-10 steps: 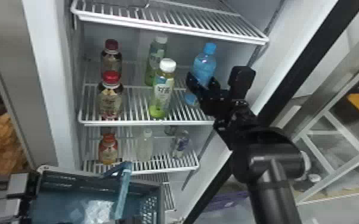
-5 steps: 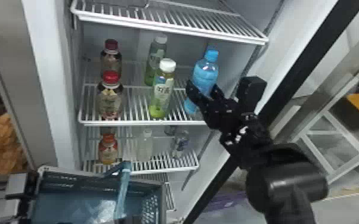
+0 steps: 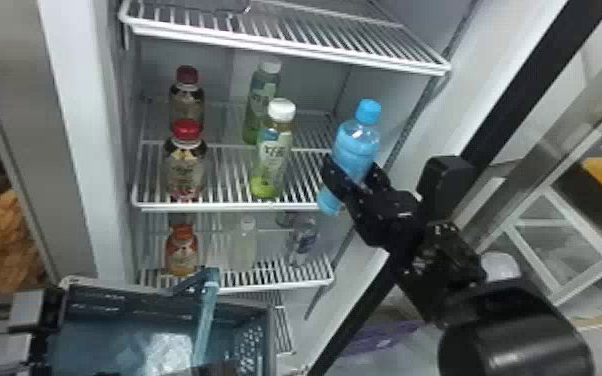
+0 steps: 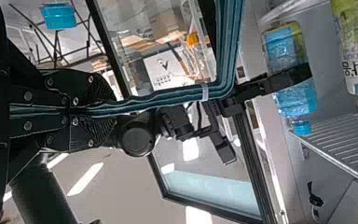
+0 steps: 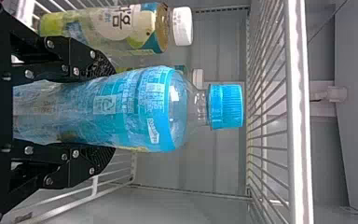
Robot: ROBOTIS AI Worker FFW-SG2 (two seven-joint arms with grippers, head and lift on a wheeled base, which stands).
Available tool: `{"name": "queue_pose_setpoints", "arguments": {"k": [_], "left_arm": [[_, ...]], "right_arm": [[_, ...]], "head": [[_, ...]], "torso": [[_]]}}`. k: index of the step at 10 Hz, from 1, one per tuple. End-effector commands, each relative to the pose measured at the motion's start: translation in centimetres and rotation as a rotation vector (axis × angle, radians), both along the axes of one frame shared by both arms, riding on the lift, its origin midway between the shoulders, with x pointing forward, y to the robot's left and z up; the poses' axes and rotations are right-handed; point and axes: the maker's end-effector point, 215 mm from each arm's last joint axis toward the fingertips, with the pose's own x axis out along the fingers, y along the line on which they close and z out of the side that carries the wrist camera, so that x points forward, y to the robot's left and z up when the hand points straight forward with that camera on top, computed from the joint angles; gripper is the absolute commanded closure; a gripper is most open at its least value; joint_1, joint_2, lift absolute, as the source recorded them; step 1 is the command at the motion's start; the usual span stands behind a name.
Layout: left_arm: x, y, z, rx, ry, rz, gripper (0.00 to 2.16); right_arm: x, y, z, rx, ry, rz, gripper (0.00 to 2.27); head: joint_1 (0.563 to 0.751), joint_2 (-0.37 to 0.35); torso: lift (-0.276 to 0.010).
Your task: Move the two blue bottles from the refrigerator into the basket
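Blue plastic fills my right claw (image 3: 354, 167): its two black fingers are clamped on the body of a blue-capped bottle (image 3: 357, 145). Since half a second ago, the bottle has come forward and lower, towards the door side; its base now shows by the front corner of the wire shelf (image 3: 205, 205). I judge the pick is done and the carry just starting, with the drop into the basket (image 3: 115, 300) still to come. Whether this is the first or second of the two, I can't tell; a pale, shiny thing (image 3: 169, 352) lies in the basket, too unclear to name.

The right wrist view gives me the grip itself: a finger pressed to either side, cap free beyond the tips, a white-capped green bottle (image 5: 121, 28) beside it. For the route, I look to the head view, where the basket sits low and to the left of my load. The left wrist view adds my left claw (image 4: 114, 110), pinched together on the basket's teal handle (image 4: 177, 95), which I should hold steady.
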Motion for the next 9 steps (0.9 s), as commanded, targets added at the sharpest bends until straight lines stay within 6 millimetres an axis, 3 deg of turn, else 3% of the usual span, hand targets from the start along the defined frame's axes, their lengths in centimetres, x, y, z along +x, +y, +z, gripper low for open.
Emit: {"name": "queue_pose_setpoints", "arguments": {"k": [1,5,9], "left_arm": [[0.0,0.0,0.0,0.0,0.0,0.0,1.17],[-0.3,-0.2,0.0,0.001,-0.003,-0.012,1.17],[-1.0,-0.9,1.1,-0.013,-0.032,-0.038,1.17]], "right_arm": [[-1.8,-0.5,-0.1,-0.007,0.007,-0.009,0.75],[-6.3,0.0,-1.2,0.0,0.054,0.003,0.75],[-11.1,1.9,-3.6,0.06,0.136,0.027,0.75]], "head": [[0.695,-0.35],[0.695,-0.35],[0.695,-0.35]], "torso": [[0.0],[0.0],[0.0]]}}
